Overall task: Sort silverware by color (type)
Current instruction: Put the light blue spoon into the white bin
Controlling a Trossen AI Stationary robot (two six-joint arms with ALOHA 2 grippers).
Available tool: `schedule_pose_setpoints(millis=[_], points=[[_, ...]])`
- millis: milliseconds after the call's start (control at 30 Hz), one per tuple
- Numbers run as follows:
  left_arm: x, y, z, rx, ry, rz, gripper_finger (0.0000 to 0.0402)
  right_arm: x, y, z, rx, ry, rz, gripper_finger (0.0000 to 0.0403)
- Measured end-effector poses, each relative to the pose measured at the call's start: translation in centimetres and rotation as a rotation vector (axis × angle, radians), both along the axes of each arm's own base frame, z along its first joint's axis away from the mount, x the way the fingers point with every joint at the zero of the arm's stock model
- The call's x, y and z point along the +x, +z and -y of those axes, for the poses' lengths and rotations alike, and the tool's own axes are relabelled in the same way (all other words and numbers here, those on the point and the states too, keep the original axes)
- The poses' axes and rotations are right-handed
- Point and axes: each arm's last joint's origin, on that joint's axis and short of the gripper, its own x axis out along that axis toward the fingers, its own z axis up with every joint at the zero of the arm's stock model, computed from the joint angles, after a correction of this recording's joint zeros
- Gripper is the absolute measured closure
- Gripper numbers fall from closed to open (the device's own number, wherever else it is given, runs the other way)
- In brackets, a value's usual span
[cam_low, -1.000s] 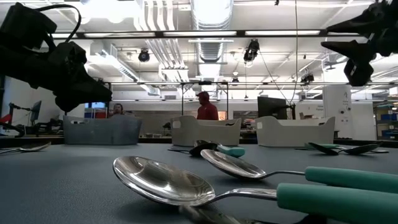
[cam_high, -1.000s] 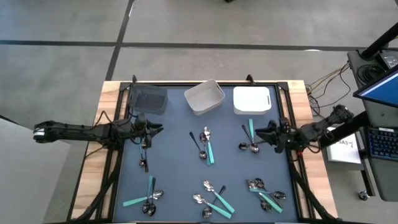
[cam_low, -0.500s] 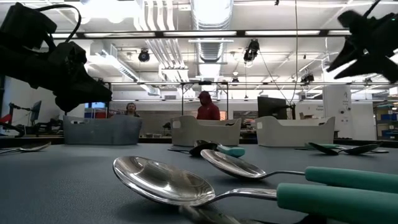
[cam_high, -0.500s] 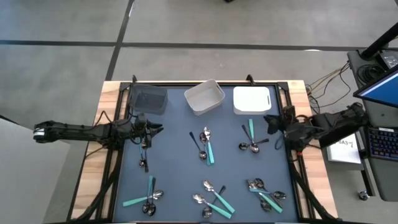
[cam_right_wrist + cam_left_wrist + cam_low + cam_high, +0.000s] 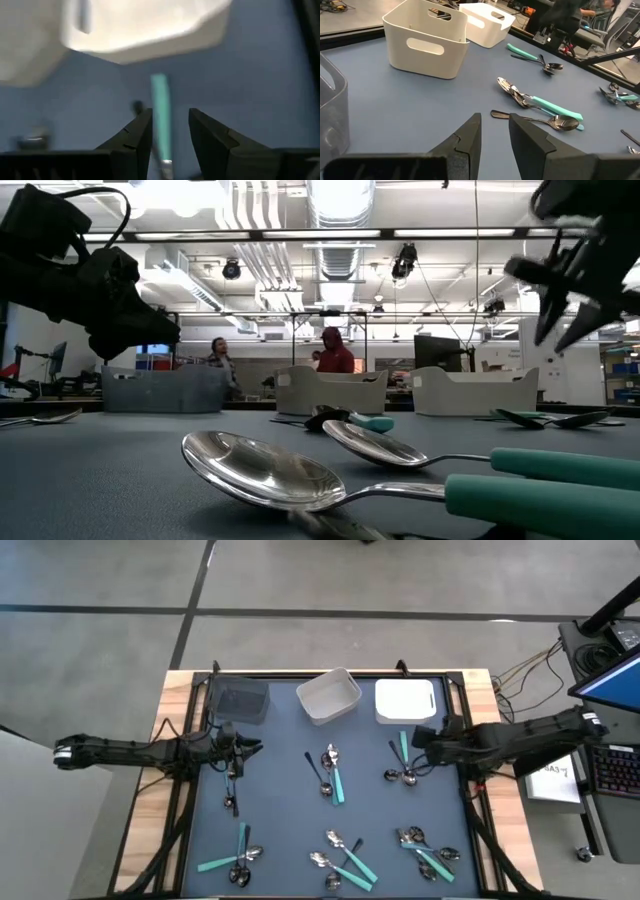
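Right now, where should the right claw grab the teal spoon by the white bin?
Probably the teal handle, from straight above. It lies flat on the mat, pointing at the white bin, bare along its upper part. The right gripper hovers beside it, fingers slightly apart. The heads below crowd together.

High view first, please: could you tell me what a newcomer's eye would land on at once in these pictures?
Small heaps of teal-handled silverware lie scattered over the dark blue table, in the middle, at the right and along the near edge. Two white bins stand at the far edge beside a dark grey bin. The right tool, open, hovers by a teal spoon just before the rightmost white bin.
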Motion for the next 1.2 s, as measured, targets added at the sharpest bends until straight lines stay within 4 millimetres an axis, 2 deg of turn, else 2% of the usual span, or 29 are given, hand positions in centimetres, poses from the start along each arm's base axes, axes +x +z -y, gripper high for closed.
schedule_pose_setpoints(millis=[200, 600, 1000, 1200], points=[[0.0, 0.0, 0.0, 0.000, 0.000, 0.001, 0.0319, 1.6, -1.5, -0.2, 0.094, 0.001, -0.100, 0.0284], [0.0, 0.0, 0.0, 0.000, 0.000, 0.000, 0.0319, 3.6, -1.1, -0.4, 0.081, 0.123, -0.194, 0.0284], [0.0, 0.0, 0.0, 0.000, 0.000, 0.000, 0.0319, 6.5, -2.4, -0.7, 0.068, 0.266, -0.336, 0.0284], [0.0, 0.0, 0.0, 0.000, 0.000, 0.000, 0.0319, 7.4, -3.3, -0.6, 0.103, 0.194, -0.347, 0.0277]])
